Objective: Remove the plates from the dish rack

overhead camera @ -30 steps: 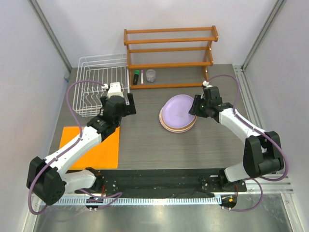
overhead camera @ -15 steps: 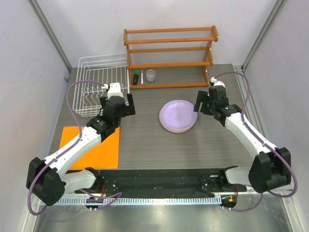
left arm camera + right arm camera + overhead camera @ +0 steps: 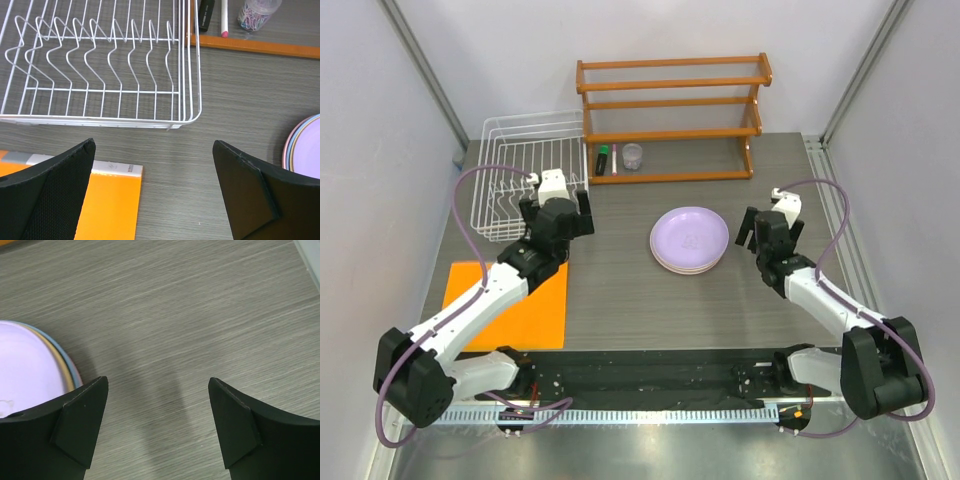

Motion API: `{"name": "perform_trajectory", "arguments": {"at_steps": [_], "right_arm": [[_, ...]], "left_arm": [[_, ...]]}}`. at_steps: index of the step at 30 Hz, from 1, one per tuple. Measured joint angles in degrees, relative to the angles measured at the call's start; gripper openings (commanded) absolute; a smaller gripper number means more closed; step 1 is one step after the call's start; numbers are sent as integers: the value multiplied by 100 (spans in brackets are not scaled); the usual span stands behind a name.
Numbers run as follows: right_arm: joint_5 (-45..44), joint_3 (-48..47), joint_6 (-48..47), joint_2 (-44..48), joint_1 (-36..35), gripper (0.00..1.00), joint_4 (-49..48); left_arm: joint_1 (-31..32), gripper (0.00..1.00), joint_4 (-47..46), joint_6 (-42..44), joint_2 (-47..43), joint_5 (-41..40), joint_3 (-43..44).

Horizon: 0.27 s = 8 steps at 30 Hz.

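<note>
**Both grippers open, plates stacked on the table beside the right tool**

Your right gripper [image 3: 773, 225] has its jaws spread wide with nothing between them, only bare table [image 3: 620, 290] under the gap. The plates [image 3: 689, 240] sit in one stack to that gripper's left, close by but not touching. In the right wrist view the stack [image 3: 25, 370] is cut by the left edge, just past the left finger [image 3: 80, 420]. Lavender is on top, with yellow and light blue rims showing under it. The gripper [image 3: 157, 381] points past the stack, not at it.

Your left gripper [image 3: 556, 205] is also wide open and holds nothing. The dish rack [image 3: 530, 170] lies straight ahead of it, just beyond the fingertips. In the left wrist view the rack's near wall [image 3: 100, 120] runs across in front of the gripper [image 3: 154, 145], with the upright dividers behind it. The plates [image 3: 305, 145] show far off to this tool's right, at the frame edge, with a pink rim outermost. An orange mat [image 3: 115, 200] lies under and behind the left finger [image 3: 55, 195]. Ahead and to the right of the tool, past the rack's corner, the wooden shelf [image 3: 670, 120] stands with a jar of paper clips [image 3: 257, 7] on the table behind its bottom rail.
</note>
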<state>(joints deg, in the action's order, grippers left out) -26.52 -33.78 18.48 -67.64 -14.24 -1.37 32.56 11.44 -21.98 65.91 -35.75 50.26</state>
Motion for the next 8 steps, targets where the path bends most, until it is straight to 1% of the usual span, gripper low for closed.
{"name": "perform_trajectory", "arguments": {"at_steps": [5, 8], "right_arm": [[-236, 570, -221, 109, -9, 90, -758], [-284, 754, -361, 199, -17, 92, -1130]], "left_arm": [[0, 99, -52, 157, -7, -107, 2], [0, 100, -149, 286, -9, -136, 2]]}}
